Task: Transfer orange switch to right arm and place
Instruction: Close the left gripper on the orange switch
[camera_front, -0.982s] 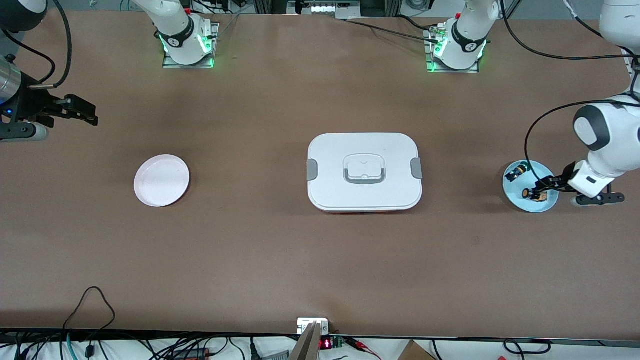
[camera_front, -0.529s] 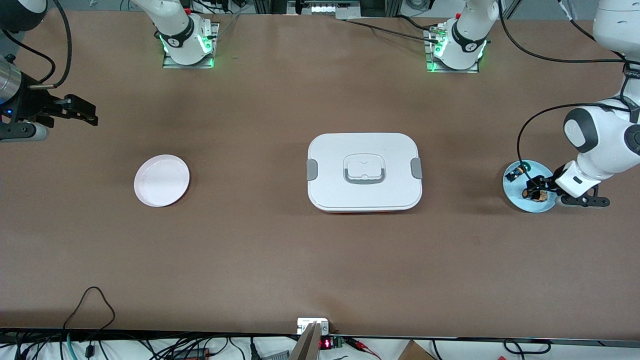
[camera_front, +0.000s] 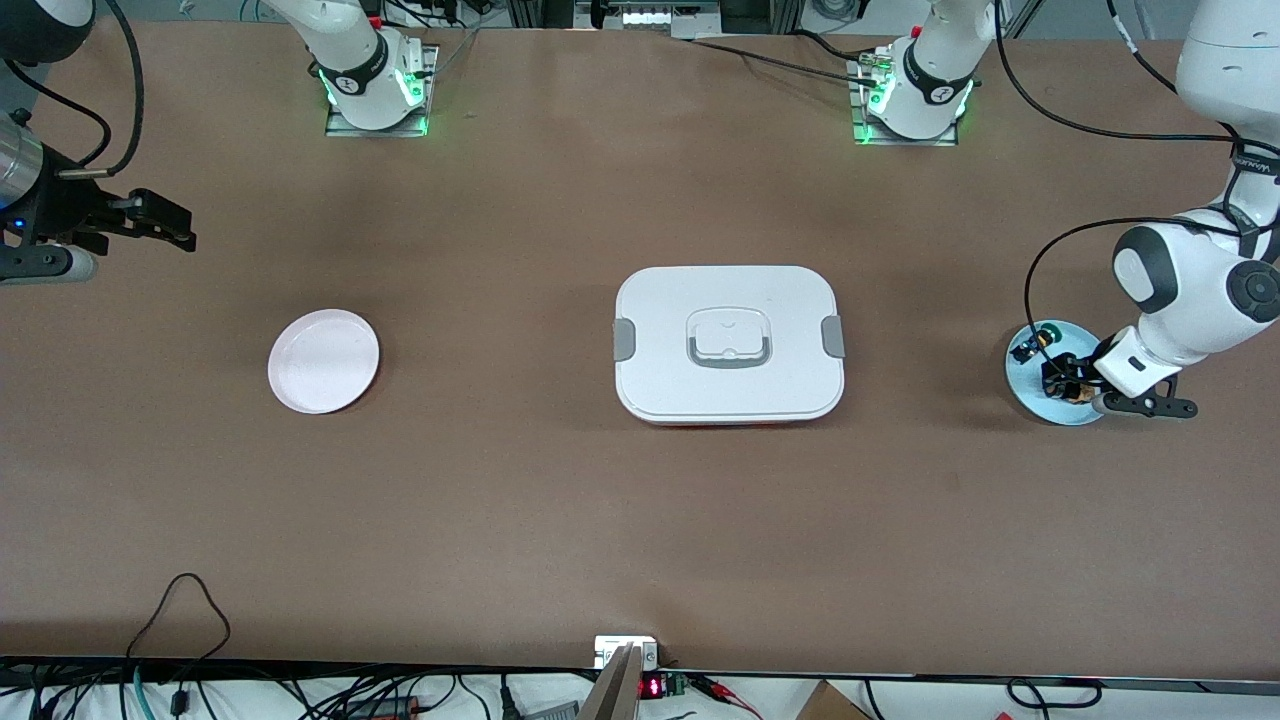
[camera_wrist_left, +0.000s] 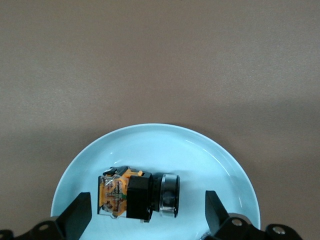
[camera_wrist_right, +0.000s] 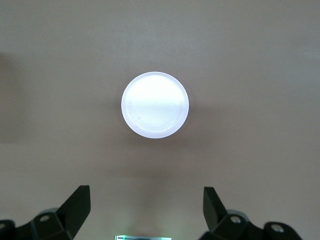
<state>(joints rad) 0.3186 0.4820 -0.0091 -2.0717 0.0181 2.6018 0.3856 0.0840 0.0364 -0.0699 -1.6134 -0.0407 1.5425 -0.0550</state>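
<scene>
Orange switch (camera_wrist_left: 137, 196) lying on side in blue plate (camera_wrist_left: 210, 150), long axis spanning jaw gap. Left gripper (camera_wrist_left: 145, 217) hovering over it, jaws open, straddling. Right gripper (camera_wrist_right: 145, 212) waiting open over counter near white plate (camera_wrist_right: 155, 105).

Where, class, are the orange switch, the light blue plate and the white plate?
orange switch (camera_wrist_left: 125, 197), left wrist view, on its black body.
light blue plate (camera_wrist_left: 200, 155), left wrist view, on bare surface.
white plate (camera_front: 323, 361), front view, on its middle.
</scene>
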